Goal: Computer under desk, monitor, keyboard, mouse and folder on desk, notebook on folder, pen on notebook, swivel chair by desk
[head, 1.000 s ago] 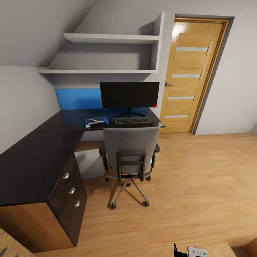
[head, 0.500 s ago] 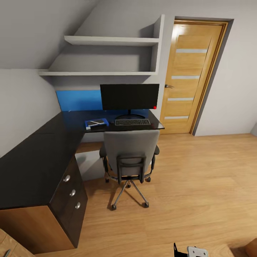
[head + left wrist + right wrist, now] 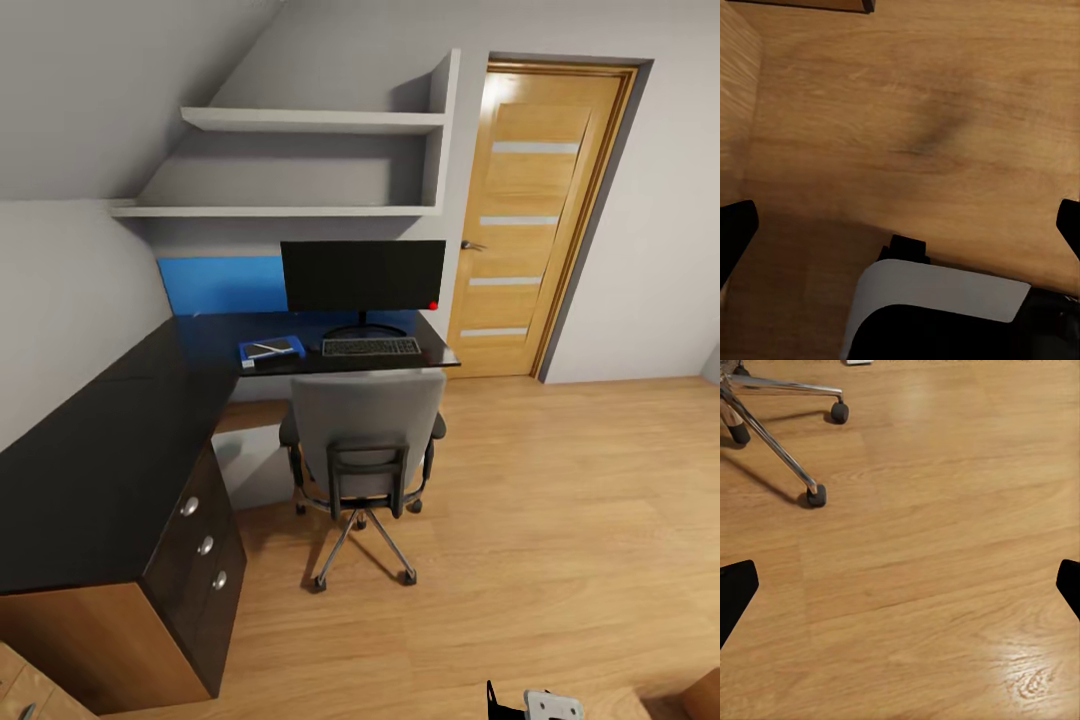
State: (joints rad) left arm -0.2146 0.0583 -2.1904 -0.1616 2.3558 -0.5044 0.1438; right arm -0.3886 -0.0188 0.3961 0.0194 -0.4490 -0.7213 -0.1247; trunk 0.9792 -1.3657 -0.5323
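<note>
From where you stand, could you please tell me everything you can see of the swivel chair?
The swivel chair stands upright on the light wood floor, its back toward the camera and its seat facing the desk, close to the desk edge below the keyboard. It has a grey fabric backrest, a black frame behind it, black armrests, and a silver star base with dark castors, which rest on the floor. The backrest hides the seat.

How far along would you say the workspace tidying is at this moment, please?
Mostly done, it seems: the monitor and keyboard sit on the desk, the blue folder lies beside the keyboard carrying a dark notebook, and the swivel chair stands at the desk. Both grippers are open and empty. Mouse, pen and computer cannot be made out.
</note>
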